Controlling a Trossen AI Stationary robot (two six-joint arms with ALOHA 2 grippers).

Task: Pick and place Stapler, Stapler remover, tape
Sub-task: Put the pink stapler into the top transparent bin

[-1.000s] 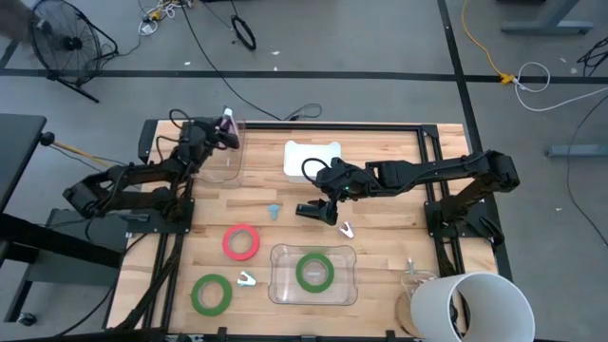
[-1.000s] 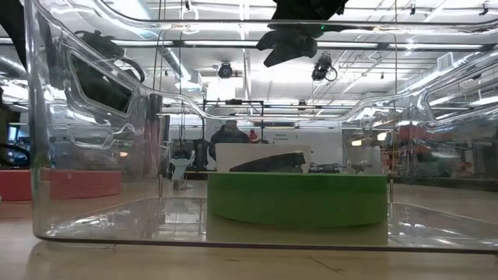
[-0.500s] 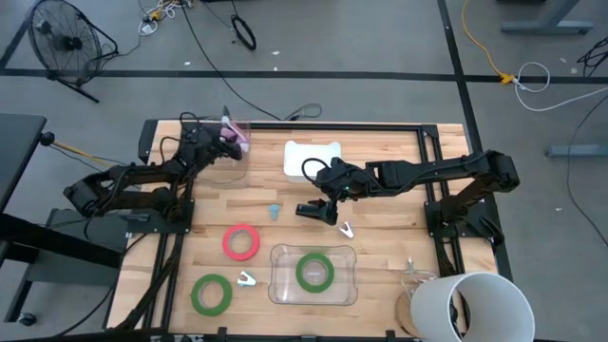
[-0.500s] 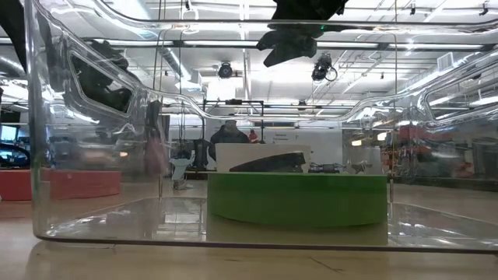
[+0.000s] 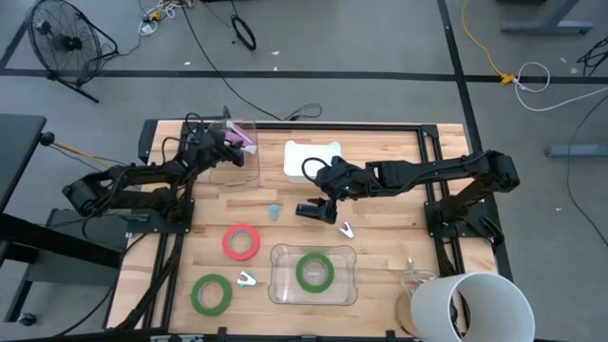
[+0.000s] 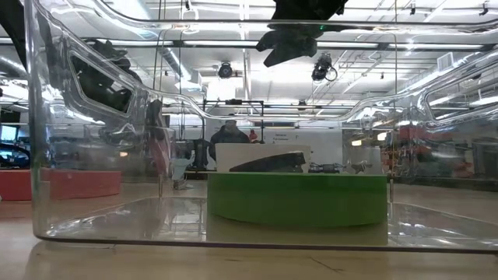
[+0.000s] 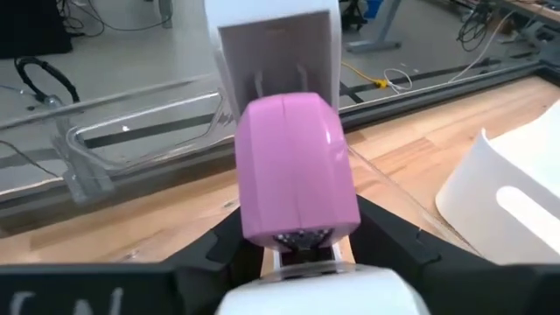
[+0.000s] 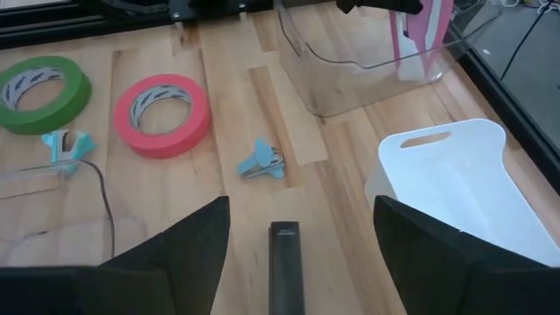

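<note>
The left gripper (image 5: 231,144) has carried the pink stapler (image 5: 243,139) a little to the right, over the clear bin (image 5: 228,169) at the far left of the table (image 5: 380,233). Its fingers are part open around the stapler. The right gripper (image 5: 318,211) hangs part open above a black stapler (image 8: 283,266) mid-table. One green tape roll (image 5: 314,272) lies in the near clear tray (image 5: 281,287); the red roll (image 5: 241,241) and other green roll (image 5: 211,294) lie on the wood.

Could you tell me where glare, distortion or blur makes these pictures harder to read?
Low view: the clear bin's curved walls warp the room behind and mirror the ceiling lights; the green tape inside stays sharp. Left wrist view: the pink stapler fills the frame, slightly soft. Right wrist view: the dark fingers are blurred, while the red tape is crisp.
</note>
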